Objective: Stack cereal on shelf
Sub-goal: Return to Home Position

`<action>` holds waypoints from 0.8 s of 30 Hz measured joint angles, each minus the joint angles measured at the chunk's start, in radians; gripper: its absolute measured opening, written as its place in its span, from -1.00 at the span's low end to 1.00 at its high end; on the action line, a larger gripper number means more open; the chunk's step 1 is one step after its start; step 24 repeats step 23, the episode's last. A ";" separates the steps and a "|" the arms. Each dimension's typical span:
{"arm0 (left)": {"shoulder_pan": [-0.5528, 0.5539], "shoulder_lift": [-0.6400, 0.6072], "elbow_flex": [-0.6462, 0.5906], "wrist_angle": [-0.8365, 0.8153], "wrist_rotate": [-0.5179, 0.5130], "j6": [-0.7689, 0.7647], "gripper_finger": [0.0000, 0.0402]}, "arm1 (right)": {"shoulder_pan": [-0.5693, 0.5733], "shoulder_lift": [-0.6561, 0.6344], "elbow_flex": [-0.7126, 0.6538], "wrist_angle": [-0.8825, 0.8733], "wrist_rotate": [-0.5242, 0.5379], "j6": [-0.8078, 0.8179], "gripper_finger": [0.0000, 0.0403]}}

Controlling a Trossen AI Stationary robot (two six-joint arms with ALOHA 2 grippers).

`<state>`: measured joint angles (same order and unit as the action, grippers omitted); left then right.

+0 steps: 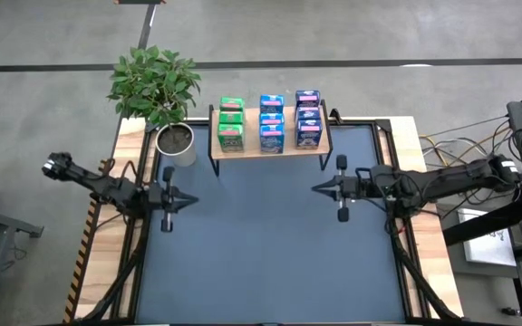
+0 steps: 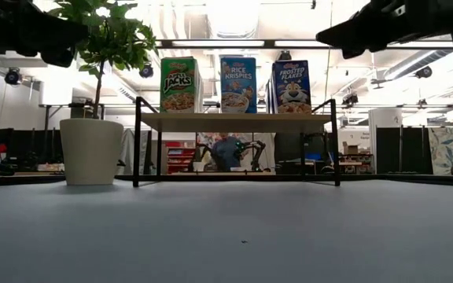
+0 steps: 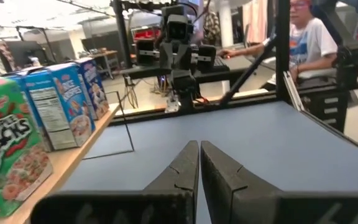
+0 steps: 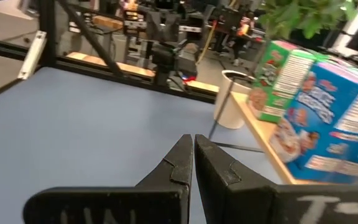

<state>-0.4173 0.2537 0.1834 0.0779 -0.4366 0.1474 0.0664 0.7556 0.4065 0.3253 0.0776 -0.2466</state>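
The cereal boxes stand upright on their bottom ends on the light-wood shelf (image 1: 270,149) at the table's far edge: a green row (image 1: 231,124), a blue row (image 1: 272,121) and a blue-purple row (image 1: 308,118). The low view shows the front boxes: green (image 2: 178,85), blue (image 2: 237,84) and dark blue (image 2: 292,86). My left gripper (image 1: 195,200) hovers shut over the table's left side, pointing level toward the right. My right gripper (image 1: 315,188) hovers shut at the right, pointing level toward the left. Neither holds anything.
A potted plant (image 1: 163,95) in a white pot stands at the far left, beside the shelf. The dark blue tabletop (image 1: 270,254) lies between and in front of the arms. A person (image 3: 303,37) sits beyond the table's right side, and cables (image 1: 451,149) lie at the far right.
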 joint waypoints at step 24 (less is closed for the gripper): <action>0.075 -0.236 -0.022 -0.169 0.000 -0.026 -1.00 | -0.054 -0.337 -0.132 -0.090 -0.025 0.019 -0.96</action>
